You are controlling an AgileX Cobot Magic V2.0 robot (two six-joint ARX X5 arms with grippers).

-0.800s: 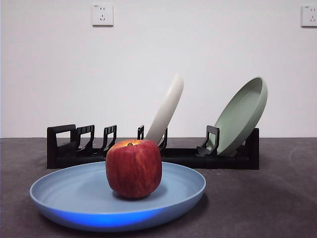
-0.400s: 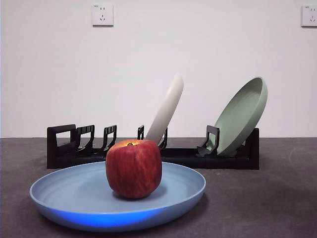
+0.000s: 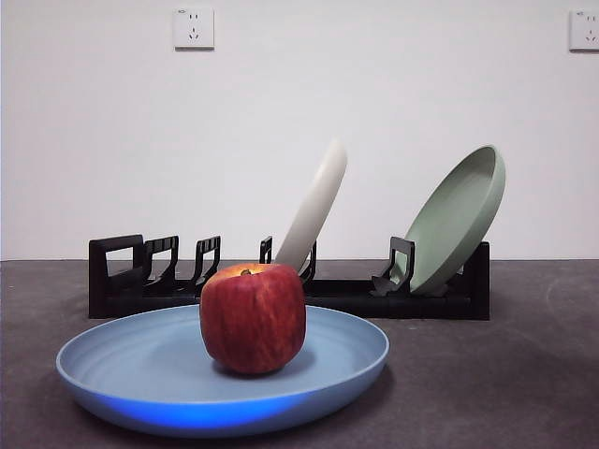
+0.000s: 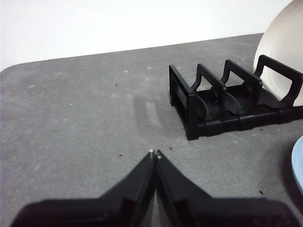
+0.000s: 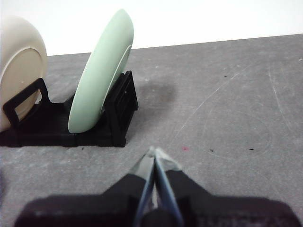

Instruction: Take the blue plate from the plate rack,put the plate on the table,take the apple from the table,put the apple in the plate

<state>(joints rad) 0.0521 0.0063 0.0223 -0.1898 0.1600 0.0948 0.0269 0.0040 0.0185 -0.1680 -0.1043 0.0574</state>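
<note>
- Both pairs of jaws are pressed tight together with nothing between them: the left gripper (image 4: 155,153) hangs over bare table (image 4: 85,109) off the rack's open end, and the right gripper (image 5: 154,152) hangs over bare table beyond the opposite end.
- Neither gripper touches a thing, and neither arm shows in the front view.
- Ahead of the left gripper sits the plate rack (image 4: 222,106), its nearest upright holders holding nothing, with the cream-white plate (image 4: 279,52) standing in a slot further along.
- Ahead of the right gripper, the pale green plate (image 5: 102,71) leans in the rack's last slot, its rim tilted towards the end block.
- From the front, the rack (image 3: 281,285) runs across the back of the table (image 3: 505,374), the cream plate (image 3: 314,210) near its middle and the green plate (image 3: 459,220) at its right end, both tilted to the right.
- Closer to me, the blue plate (image 3: 122,365) lies flat on the table, in front of the rack and apart from it.
- On that plate, near its middle, the apple (image 3: 253,318) sits upright, stem dip on top.
</note>
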